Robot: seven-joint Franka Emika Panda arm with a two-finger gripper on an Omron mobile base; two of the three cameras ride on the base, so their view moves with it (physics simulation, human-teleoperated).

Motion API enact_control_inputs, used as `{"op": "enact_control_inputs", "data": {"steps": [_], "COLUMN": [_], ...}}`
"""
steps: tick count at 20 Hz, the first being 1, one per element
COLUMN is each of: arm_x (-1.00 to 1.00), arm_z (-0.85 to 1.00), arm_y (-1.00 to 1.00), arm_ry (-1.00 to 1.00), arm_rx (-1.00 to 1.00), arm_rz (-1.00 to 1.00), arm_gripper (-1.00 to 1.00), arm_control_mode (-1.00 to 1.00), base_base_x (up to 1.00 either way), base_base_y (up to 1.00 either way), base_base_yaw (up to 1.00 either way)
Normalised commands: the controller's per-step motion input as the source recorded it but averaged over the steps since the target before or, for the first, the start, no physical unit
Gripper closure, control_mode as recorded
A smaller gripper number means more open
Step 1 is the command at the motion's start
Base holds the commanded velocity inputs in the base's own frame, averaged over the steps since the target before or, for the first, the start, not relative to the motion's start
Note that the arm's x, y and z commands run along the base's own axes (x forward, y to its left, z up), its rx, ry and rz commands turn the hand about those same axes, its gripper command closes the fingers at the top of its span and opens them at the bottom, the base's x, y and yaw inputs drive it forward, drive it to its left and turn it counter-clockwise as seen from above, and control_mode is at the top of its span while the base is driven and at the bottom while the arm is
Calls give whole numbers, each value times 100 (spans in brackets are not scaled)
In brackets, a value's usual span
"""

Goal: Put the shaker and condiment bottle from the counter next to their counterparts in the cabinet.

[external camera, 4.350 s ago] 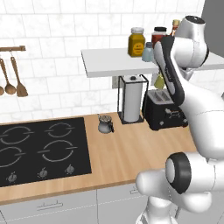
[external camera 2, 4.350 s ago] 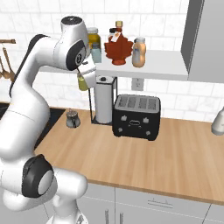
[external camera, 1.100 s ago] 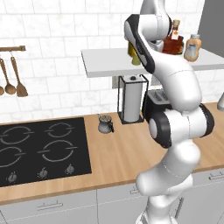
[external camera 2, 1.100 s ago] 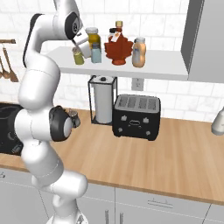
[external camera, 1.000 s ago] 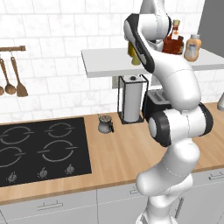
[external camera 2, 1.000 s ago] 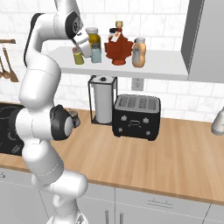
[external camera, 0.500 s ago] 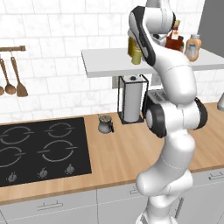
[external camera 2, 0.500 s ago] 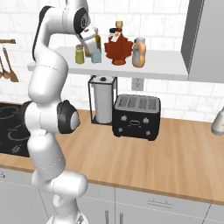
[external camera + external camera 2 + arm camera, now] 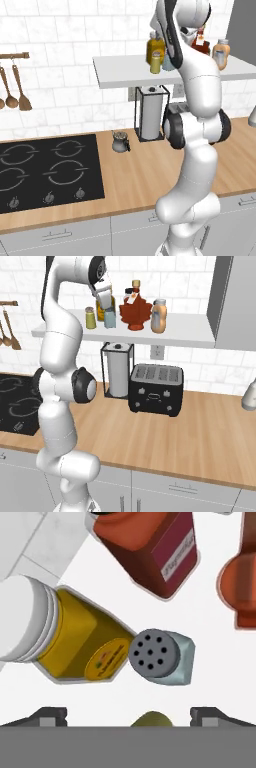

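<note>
The olive-yellow shaker (image 9: 90, 317) stands upright on the white cabinet shelf (image 9: 185, 331), just left of the pale blue-grey shaker (image 9: 110, 319) and in front of the yellow jar (image 9: 102, 309). My gripper (image 9: 105, 302) hangs open just above these, touching nothing. In the hand view the fingertips (image 9: 48, 714) are wide apart, the olive shaker's top (image 9: 152, 718) peeks between them, and the blue-grey shaker (image 9: 161, 657), yellow jar (image 9: 75, 642) and red jar (image 9: 150, 547) lie beyond. The condiment bottle (image 9: 159, 316) stands on the shelf right of the red bottle (image 9: 135, 308).
A black toaster (image 9: 155, 388) and a paper-towel holder (image 9: 118, 376) stand on the wooden counter (image 9: 190, 431) under the shelf. A small grey pot (image 9: 120, 142) sits beside the black hob (image 9: 45, 172). Wooden utensils (image 9: 12, 92) hang at left.
The gripper carried the olive shaker up from below the shelf, set it beside the blue-grey shaker and let go. The arm's links have since swung upright; the shaker stays put.
</note>
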Motion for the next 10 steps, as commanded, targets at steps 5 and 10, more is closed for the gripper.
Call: {"op": "enact_control_inputs", "data": {"steps": [5,10], "arm_x": [-95,-100], "arm_z": [-17,-34], "arm_y": [1,3], "arm_ry": [0,0], "arm_rx": [0,0], "arm_rz": [0,0], "arm_gripper": [-100,-100], "arm_control_mode": [-100,-100], "base_base_x": [0,0], "base_base_y": [0,0], "base_base_yaw": [0,0]}}
